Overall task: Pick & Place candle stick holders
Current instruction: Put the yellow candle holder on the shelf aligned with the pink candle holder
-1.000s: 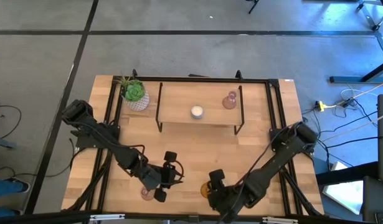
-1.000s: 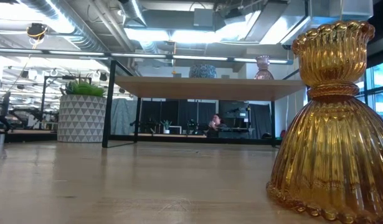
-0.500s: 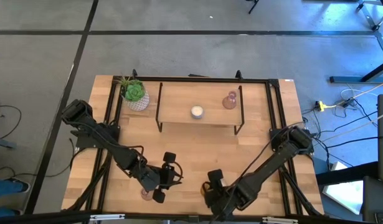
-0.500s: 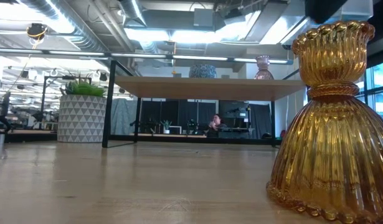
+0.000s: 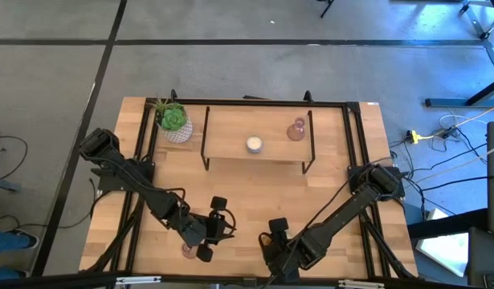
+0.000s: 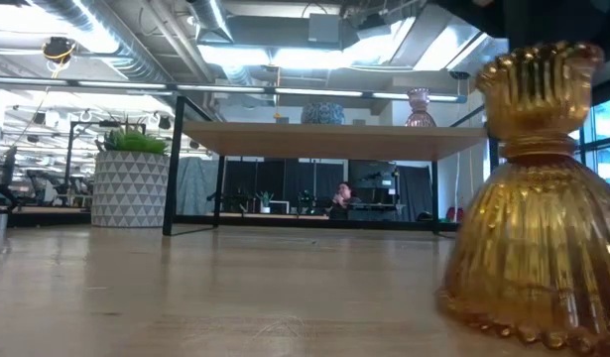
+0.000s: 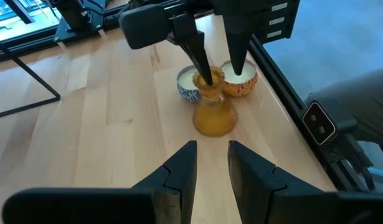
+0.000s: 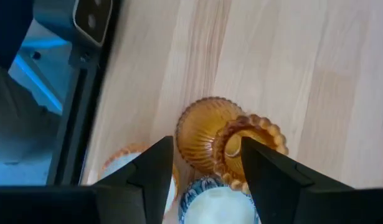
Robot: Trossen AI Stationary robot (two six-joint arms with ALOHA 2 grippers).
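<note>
The amber glass candle stick holder [image 7: 213,111] stands on its round base near the table's near edge, with my right gripper [image 7: 217,62] open and coming down over its top. To the right of it sit a blue-patterned votive holder [image 7: 189,86] and an orange one [image 7: 242,79]. My left gripper [image 7: 211,171] hovers open and empty to the left of them, pointing at the amber holder. A pink glass holder [image 5: 187,250] stands on the table under the left arm. On the raised shelf [image 5: 230,144] rest a white votive [image 5: 254,144] and another pink holder [image 5: 295,129]. My right gripper comes from above, pointing steeply down. One finger [image 7: 200,62] meets the ribbed top rim [image 7: 210,78] of the amber holder; the other finger [image 7: 236,56] stands apart beside it. The holder stays on the table on its base.
A green plant in a white patterned pot [image 5: 174,122] stands at the far left. Thin black upright bars [image 5: 205,140] carry the shelf, and black rails run along the table's left and right sides [image 5: 353,144]. Bare wood lies between the shelf and the grippers.
My right gripper has sunk toward the amber holder and tipped further down, its opening unchanged. The amber holder has shifted a little toward the table's right, still on its base. My left gripper has kept still.
</note>
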